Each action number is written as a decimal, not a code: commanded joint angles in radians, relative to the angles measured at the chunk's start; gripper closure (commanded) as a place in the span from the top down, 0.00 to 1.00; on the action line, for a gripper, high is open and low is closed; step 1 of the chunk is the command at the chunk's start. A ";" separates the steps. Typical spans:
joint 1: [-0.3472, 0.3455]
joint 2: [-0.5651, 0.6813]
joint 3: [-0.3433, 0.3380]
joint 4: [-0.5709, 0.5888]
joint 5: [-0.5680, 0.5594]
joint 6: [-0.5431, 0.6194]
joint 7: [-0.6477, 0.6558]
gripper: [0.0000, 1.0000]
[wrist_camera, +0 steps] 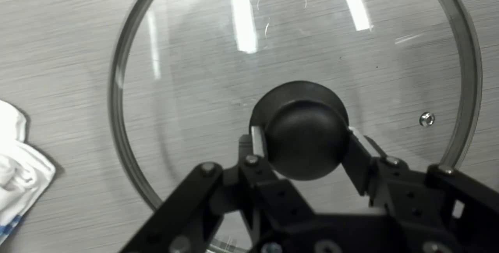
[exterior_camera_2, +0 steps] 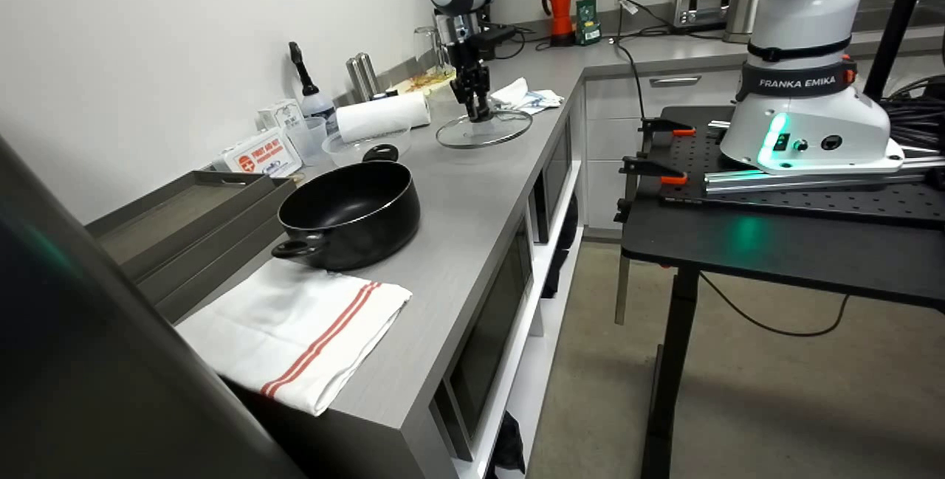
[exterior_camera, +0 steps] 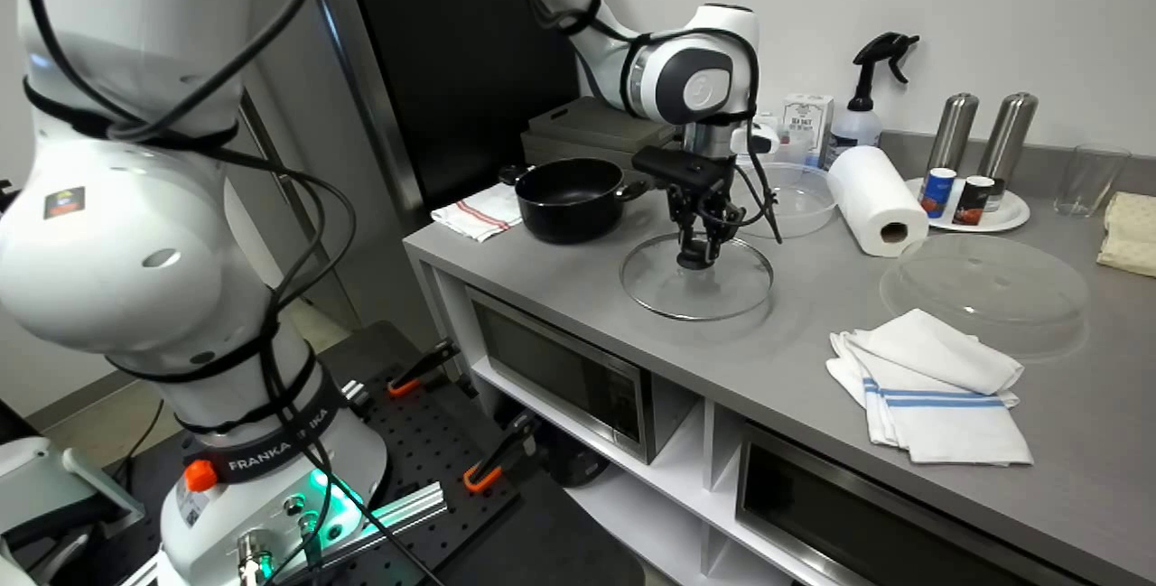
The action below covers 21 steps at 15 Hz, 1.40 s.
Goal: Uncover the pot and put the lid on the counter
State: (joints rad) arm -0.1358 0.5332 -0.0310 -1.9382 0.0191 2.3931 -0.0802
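The black pot [exterior_camera: 569, 218] stands uncovered on the grey counter [exterior_camera: 795, 351], and it also shows in an exterior view [exterior_camera_2: 376, 232]. The see-through lid [exterior_camera: 736, 293] with its silver rim is level, close to the counter's surface and apart from the pot; I cannot tell whether a slight gap is under it. The lid also shows in an exterior view [exterior_camera_2: 509, 125]. My gripper [exterior_camera: 697, 254] points down over the lid's centre. In the wrist view, both fingers of the gripper [wrist_camera: 306, 140] press against the sides of the black knob on the lid [wrist_camera: 195, 89].
A paper-towel roll [exterior_camera: 876, 198] and a clear bowl [exterior_camera: 795, 207] stand behind the lid. A clear round cover [exterior_camera: 993, 288] and a blue-striped towel [exterior_camera: 939, 396] lie beyond it. A red-striped towel [exterior_camera_2: 310, 331] and grey trays [exterior_camera_2: 199, 228] are by the pot.
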 commanded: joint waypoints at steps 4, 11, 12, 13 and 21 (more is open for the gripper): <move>0.006 0.100 -0.022 0.084 0.003 0.051 0.025 0.25; 0.004 0.170 -0.030 0.119 0.003 0.124 0.038 0.25; 0.005 0.176 -0.030 0.121 0.003 0.129 0.040 0.25; 0.005 0.181 -0.031 0.124 0.003 0.133 0.040 0.25; 0.006 0.187 -0.032 0.139 0.002 0.124 0.044 0.75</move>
State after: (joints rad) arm -0.1360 0.7111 -0.0565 -1.8202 0.0190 2.5113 -0.0561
